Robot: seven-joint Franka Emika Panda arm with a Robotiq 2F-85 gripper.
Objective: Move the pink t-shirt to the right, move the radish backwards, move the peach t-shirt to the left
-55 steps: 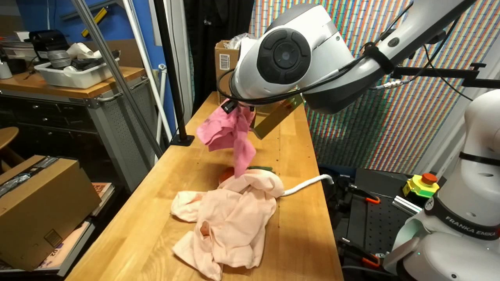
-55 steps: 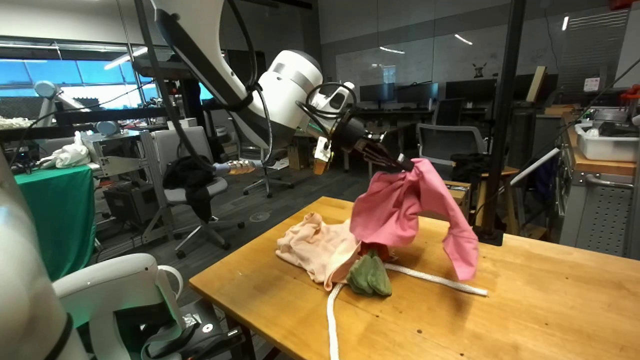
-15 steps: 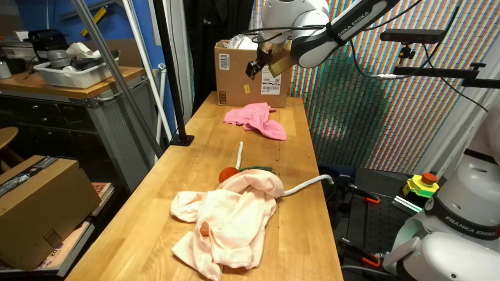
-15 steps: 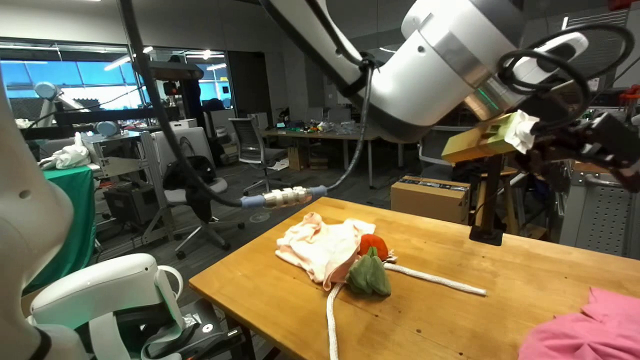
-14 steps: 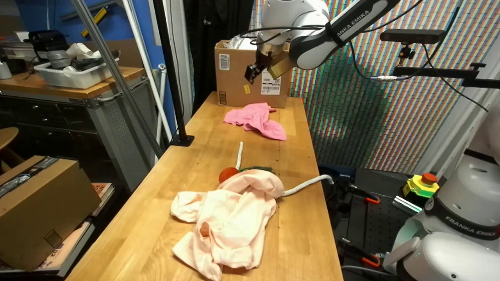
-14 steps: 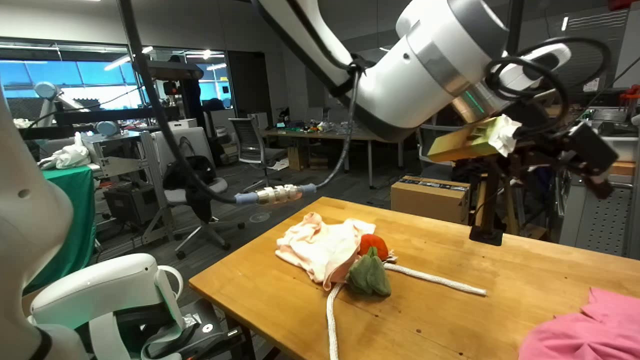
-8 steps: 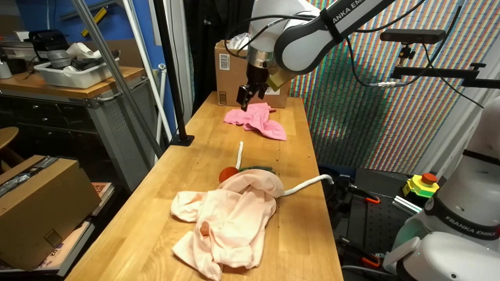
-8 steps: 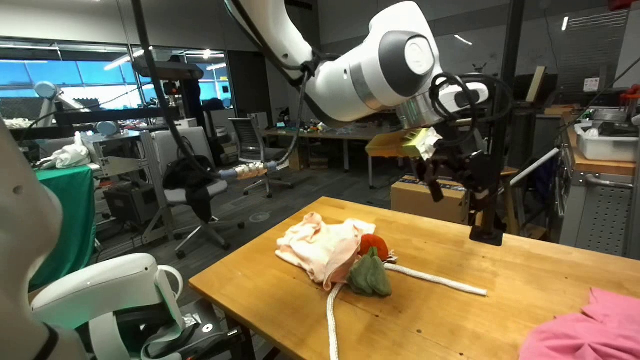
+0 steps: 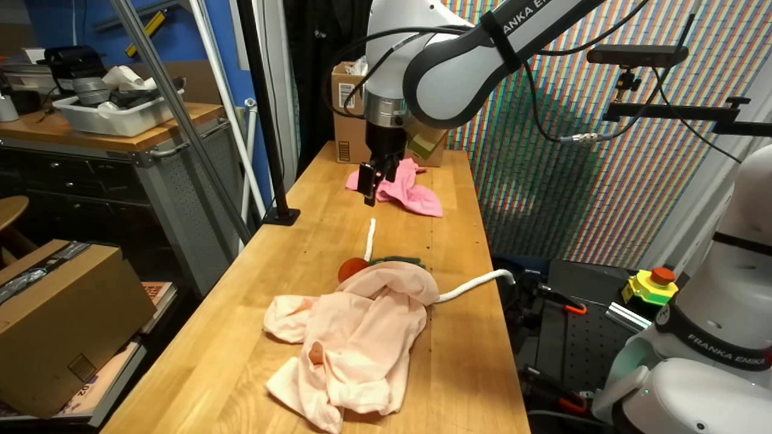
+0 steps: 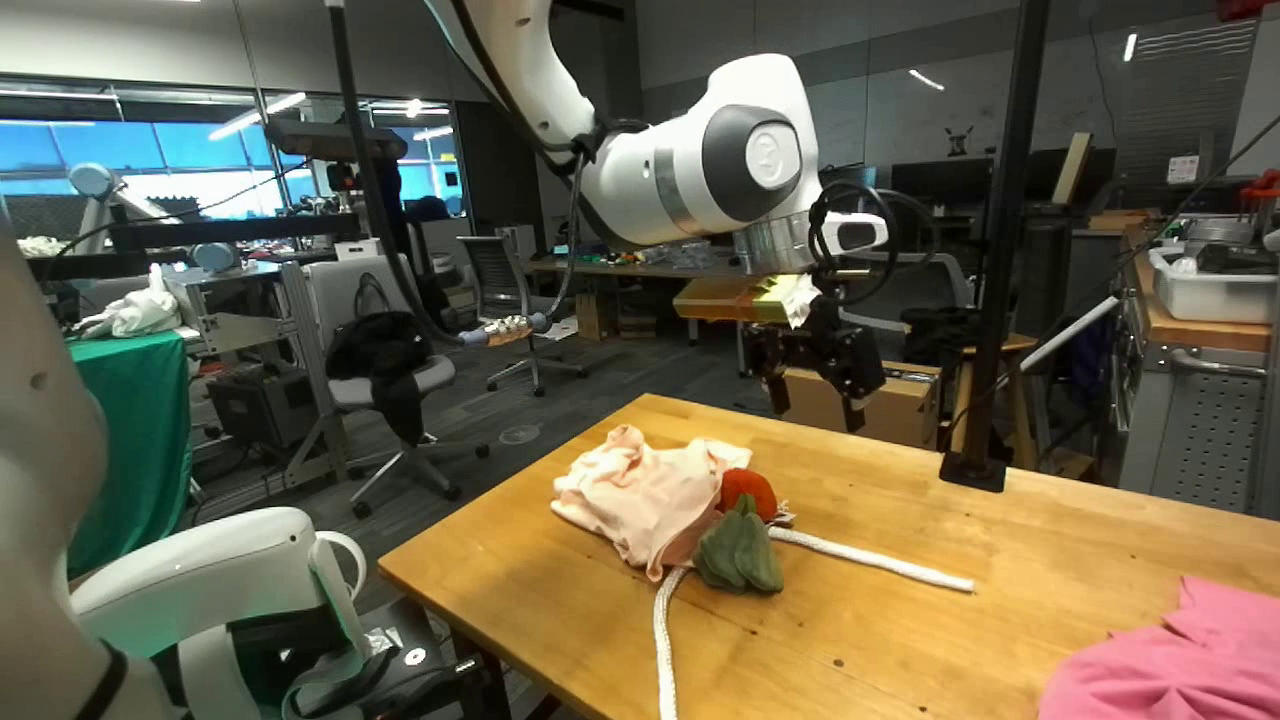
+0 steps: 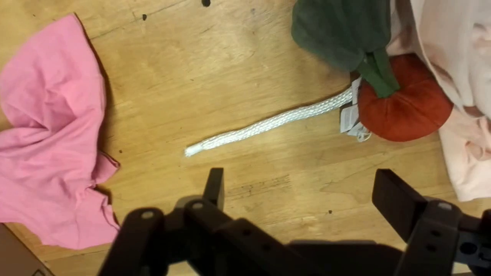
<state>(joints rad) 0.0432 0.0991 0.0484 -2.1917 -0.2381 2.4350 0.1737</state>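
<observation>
One red radish (image 11: pixel 406 103) sits on the wooden tabletop (image 9: pixel 461 374), its dark green leaves (image 10: pixel 738 552) flopped out to one side and a small white tag (image 11: pixel 349 118) beside its body. Right up against it lies the peach t-shirt (image 9: pixel 368 349), rumpled, one fold hiding part of the radish's edge in the wrist view. Some white cord (image 11: pixel 276 122) shows in two stretches: one runs out from beside the tag, the other emerges where the leaves meet the cloth and reaches past the tabletop's edge. Whether the two join underneath cannot be seen.

Well apart from these, the pink t-shirt (image 9: pixel 410 190) lies crumpled, near a cardboard box (image 9: pixel 353 135) at the end of the tabletop. The fingers (image 11: pixel 399 203) stand wide apart, pointing down, with bare wood showing between them in the wrist view; they hang above the tabletop, clear of the clothes and the radish. A white arm (image 10: pixel 630 175) carries them, with a yellowish block (image 10: pixel 730 300) fitted near its end. A black post (image 10: pixel 1003 230) rises from a flat base (image 10: pixel 973 474) at the tabletop's edge. Farther out, a dark bar-shaped camera (image 9: pixel 637 56) is mounted beyond the tabletop, and a red-topped yellow button (image 9: pixel 654 286) stands near the robot's white base (image 9: pixel 675 392).
</observation>
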